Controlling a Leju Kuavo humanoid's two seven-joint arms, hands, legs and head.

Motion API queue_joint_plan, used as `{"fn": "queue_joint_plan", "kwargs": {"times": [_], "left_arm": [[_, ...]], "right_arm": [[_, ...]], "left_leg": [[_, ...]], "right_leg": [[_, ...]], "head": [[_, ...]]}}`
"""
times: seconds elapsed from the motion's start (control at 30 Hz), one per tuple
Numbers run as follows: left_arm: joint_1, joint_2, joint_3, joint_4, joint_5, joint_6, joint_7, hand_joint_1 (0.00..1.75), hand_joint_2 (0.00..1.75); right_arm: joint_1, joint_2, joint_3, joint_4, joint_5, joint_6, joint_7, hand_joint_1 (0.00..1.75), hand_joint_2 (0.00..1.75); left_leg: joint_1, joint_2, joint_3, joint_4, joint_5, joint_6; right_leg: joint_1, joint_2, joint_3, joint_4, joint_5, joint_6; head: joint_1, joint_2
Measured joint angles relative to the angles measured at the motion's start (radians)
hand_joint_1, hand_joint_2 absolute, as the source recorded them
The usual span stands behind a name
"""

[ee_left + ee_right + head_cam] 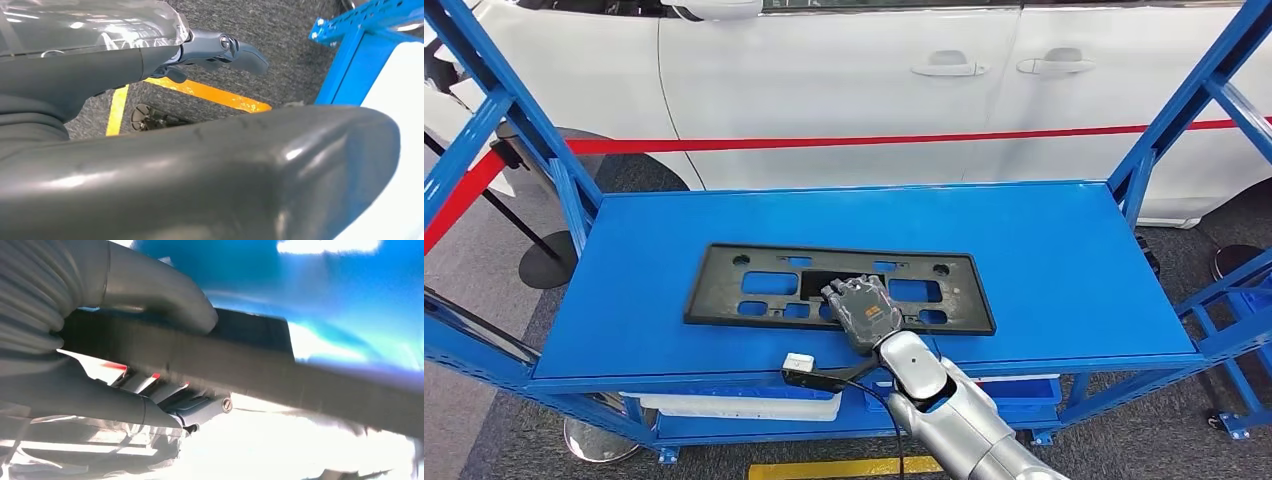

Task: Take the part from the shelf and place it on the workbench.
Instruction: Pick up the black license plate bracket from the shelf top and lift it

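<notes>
Gripping the black part [839, 288] at its near edge, thumb under and fingers over, the right robot hand [864, 312] must next lift it off the blue shelf [1064, 270].

Even, bright head view; right wrist view blurred, with blown-out glare.

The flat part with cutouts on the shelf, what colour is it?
The part is black, seen best in the head view.

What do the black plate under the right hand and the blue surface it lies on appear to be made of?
The black plate looks like moulded plastic: matte, with rectangular cut-outs and screw holes. The blue shelf surface looks like painted sheet metal: smooth, faintly glossy, with a folded front edge. The right hand grips the plate.
</notes>
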Motion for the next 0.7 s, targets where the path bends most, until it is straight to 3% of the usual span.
{"fn": "queue_joint_plan", "kwargs": {"times": [0.07,0.2,0.27,0.33,0.37,0.4,0.43,0.5,0.57,0.7], "left_arm": [[0.002,-0.004,0.012,0.0,0.009,0.004,-0.008,0.0,0.0],[0.005,-0.01,0.031,-0.002,0.007,0.021,-0.023,0.0,0.0],[0.007,-0.01,0.038,-0.002,0.003,0.027,-0.025,0.0,0.0],[0.007,-0.011,0.048,-0.002,0.014,0.026,-0.028,0.0,0.0],[0.007,-0.012,0.053,-0.002,0.023,0.026,-0.03,0.0,0.0],[0.007,-0.013,0.058,-0.002,0.031,0.027,-0.031,0.0,0.0],[0.007,-0.014,0.064,-0.002,0.038,0.03,-0.032,0.0,0.0],[0.006,-0.015,0.075,-0.003,0.048,0.041,-0.03,0.0,0.0],[0.005,-0.016,0.085,-0.005,0.057,0.048,-0.027,0.0,0.0],[0.004,-0.022,0.098,-0.006,0.06,0.054,-0.025,0.0,0.0]], "right_arm": [[0.038,0.015,-0.044,-0.132,-0.237,-0.048,-0.102,1.75,1.75],[0.129,0.029,-0.109,-0.433,-0.74,-0.087,-0.24,1.75,1.75],[0.17,0.027,-0.133,-0.563,-0.903,-0.079,-0.282,1.75,1.75],[0.2,0.022,-0.152,-0.681,-1.031,-0.066,-0.329,1.75,1.75],[0.214,0.018,-0.161,-0.734,-1.086,-0.06,-0.349,1.75,1.75],[0.228,0.014,-0.169,-0.782,-1.139,-0.053,-0.367,1.75,1.75],[0.245,0.011,-0.178,-0.828,-1.191,-0.048,-0.386,1.75,1.75],[0.283,0.004,-0.193,-0.915,-1.273,-0.043,-0.431,1.75,1.75],[0.323,-0.003,-0.206,-0.991,-1.32,-0.042,-0.479,1.75,1.75],[0.399,-0.021,-0.218,-1.089,-1.348,-0.041,-0.55,1.75,1.75]], "left_leg": [[-0.002,0.001,0.002,0.005,-0.008,-0.012],[0.001,0.002,0.003,0.019,-0.028,-0.034],[0.002,0.004,-0.037,0.109,-0.085,-0.042],[0.002,0.005,-0.101,0.247,-0.147,-0.045],[0.002,0.005,-0.121,0.29,-0.157,-0.045],[0.002,0.005,-0.124,0.295,-0.146,-0.043],[0.001,0.005,-0.108,0.259,-0.117,-0.039],[-0.003,0.004,-0.042,0.119,-0.048,-0.025],[-0.01,0.004,0.002,0.026,-0.017,-0.013],[-0.009,0.005,0.007,-0.004,-0.001,0.003]], "right_leg": [[0.004,0.001,0.036,-0.073,0.017,-0.01],[0.006,-0.002,0.044,-0.084,0.014,-0.037],[0.003,-0.004,0.043,-0.087,0.015,-0.047],[0.005,-0.004,0.04,-0.086,0.015,-0.051],[0.007,-0.004,0.04,-0.085,0.014,-0.052],[0.008,-0.003,0.041,-0.084,0.013,-0.052],[0.01,-0.003,0.043,-0.082,0.011,-0.052],[0.014,-0.001,0.048,-0.081,0.007,-0.05],[0.015,-0.001,0.049,-0.078,0.007,-0.043],[0.011,-0.001,0.046,-0.073,0.0,-0.021]], "head": [[-0.001,0.0],[-0.001,0.0],[-0.002,0.0],[-0.002,0.0],[-0.002,0.0],[-0.002,0.0],[-0.002,0.0],[-0.002,0.0],[-0.002,0.0],[-0.001,0.0]]}}
